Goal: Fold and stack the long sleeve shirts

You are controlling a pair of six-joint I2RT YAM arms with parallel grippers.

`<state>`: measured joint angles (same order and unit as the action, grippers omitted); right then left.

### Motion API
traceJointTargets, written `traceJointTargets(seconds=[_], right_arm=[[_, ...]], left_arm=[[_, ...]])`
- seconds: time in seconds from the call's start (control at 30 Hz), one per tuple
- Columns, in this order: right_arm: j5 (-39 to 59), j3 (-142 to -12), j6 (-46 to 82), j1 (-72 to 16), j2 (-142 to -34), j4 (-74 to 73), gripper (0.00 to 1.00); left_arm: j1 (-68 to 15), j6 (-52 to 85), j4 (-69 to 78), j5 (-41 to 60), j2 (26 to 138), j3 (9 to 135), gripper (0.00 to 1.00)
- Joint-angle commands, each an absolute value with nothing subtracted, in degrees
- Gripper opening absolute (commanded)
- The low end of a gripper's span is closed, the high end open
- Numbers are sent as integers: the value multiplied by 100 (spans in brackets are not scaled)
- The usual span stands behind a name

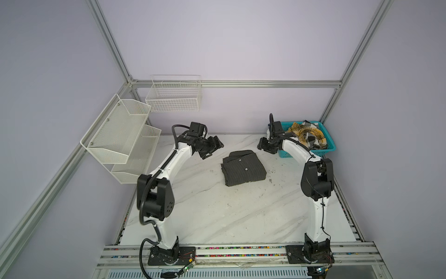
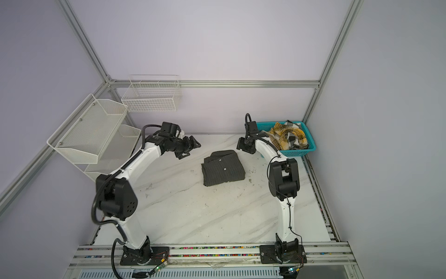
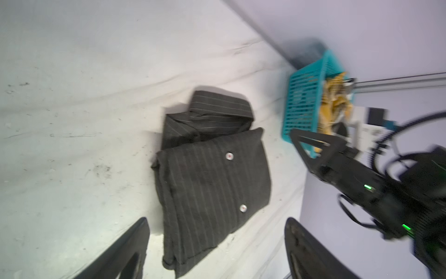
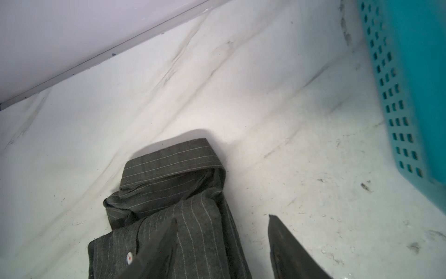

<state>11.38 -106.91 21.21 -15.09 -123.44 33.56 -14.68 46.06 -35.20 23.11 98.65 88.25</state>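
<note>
In a top view we found the folded shirt (image 1: 243, 168) mid-frame on the table (image 1: 217, 212), between the left gripper (image 1: 213, 150) and right gripper (image 1: 264, 146). Right of centre and above it, the basket (image 1: 322, 152) held the other shirt (image 1: 309, 136).

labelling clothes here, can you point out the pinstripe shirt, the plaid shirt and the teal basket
pinstripe shirt (image 1: 243, 170), in a top view, middle of folded front
plaid shirt (image 1: 309, 135), in a top view, crumpled yellow fold
teal basket (image 3: 303, 101), left wrist view, perforated side wall
</note>
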Motion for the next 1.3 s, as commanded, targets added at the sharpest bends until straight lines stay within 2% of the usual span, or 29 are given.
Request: traceJointTargets(seconds=[0.0,0.17,0.4,0.6,0.87,0.97,1.03,1.13,1.17,1.27], right_arm=[[1384,-10425,1819,-1538,-12405,3343,62],[1452,-10540,1877,-1535,-12676,3374,62],[1639,-10613,1784,-1564,-12860,3436,59],[1642,-10673,1747,-1634,-13025,3538,53],[1677,-10452,1835,-1635,-12851,3393,47],[1696,-10403,1850,-1635,-12784,3343,36],[1743,-10338,1872,-1642,-12715,3275,25],[1808,-10236,1918,-1635,-12602,3180,4],[1819,-10164,1951,-1635,-12523,3114,0],[1885,-9944,2035,-1642,-12259,2871,0]], left_arm=[[-1463,5207,-2050,2835,10009,7343,83],[-1468,5247,-1661,3153,10641,7377,73],[-1468,5133,-1787,3073,11287,7997,70],[-1566,5246,-1756,3313,11632,8149,59],[-1682,5334,-1614,3499,11615,8124,37],[-1687,5357,-1556,3441,11541,8093,27],[-1704,5325,-1550,3450,11526,8129,23],[-1747,5204,-1657,3372,11463,8213,21],[-1756,5149,-1730,3329,11432,8234,19],[-1790,4937,-1881,3107,11288,8287,14]])
